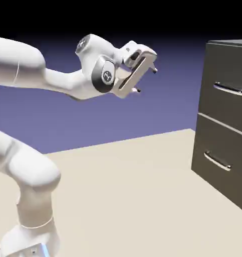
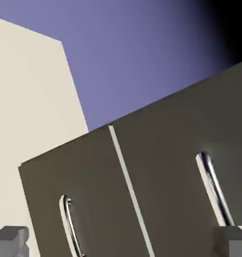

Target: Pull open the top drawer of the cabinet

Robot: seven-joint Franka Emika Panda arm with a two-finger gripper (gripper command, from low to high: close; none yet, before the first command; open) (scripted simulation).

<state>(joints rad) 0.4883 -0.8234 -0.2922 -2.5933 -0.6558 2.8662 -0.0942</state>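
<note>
The cabinet (image 1: 224, 125) stands dark grey-brown at the exterior view's right edge. Its top drawer (image 1: 228, 75) is flush and carries a silver bar handle (image 1: 229, 90). My gripper (image 1: 145, 80) hangs open in the air well left of the cabinet, at about that handle's height, with nothing between its fingers. The hand view is rolled: the cabinet (image 2: 158, 150) fills its lower right, the top drawer (image 2: 193, 145) lies right of the pale seam with its handle (image 2: 214, 188), and my gripper (image 2: 123, 242) shows only two grey fingertips (image 2: 10, 239) at the bottom corners.
The lower drawer (image 1: 218, 165) has the same kind of handle (image 1: 216, 161); in the hand view it (image 2: 67, 201) lies left of the seam. The cream floor (image 1: 128, 196) spreads between the robot's base and the cabinet.
</note>
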